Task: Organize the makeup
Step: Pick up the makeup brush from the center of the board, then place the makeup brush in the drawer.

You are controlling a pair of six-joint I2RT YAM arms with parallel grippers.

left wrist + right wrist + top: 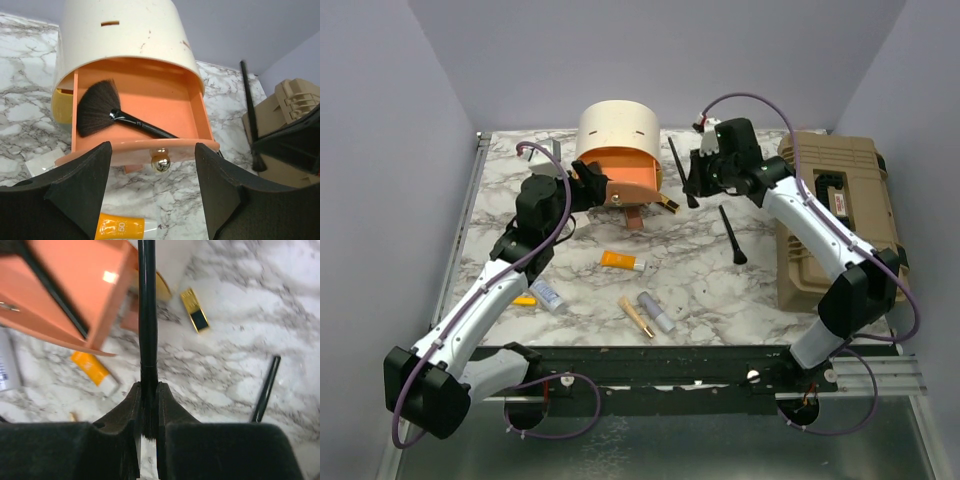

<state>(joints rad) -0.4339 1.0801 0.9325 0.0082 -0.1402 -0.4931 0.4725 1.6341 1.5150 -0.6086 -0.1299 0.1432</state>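
Thin black makeup brush (147, 315) sat clamped in the right hand (148, 395). Just beyond the left hand (151, 155), its fingers apart and empty, a black fan brush (97, 112) lay in the orange plastic drawer (170, 100).

Marble table (710, 290) with orange tube (621, 262), brush (731, 236), toolbox (835, 215)

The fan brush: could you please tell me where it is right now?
In the left wrist view, the fan brush lies inside the open orange drawer of the round case.
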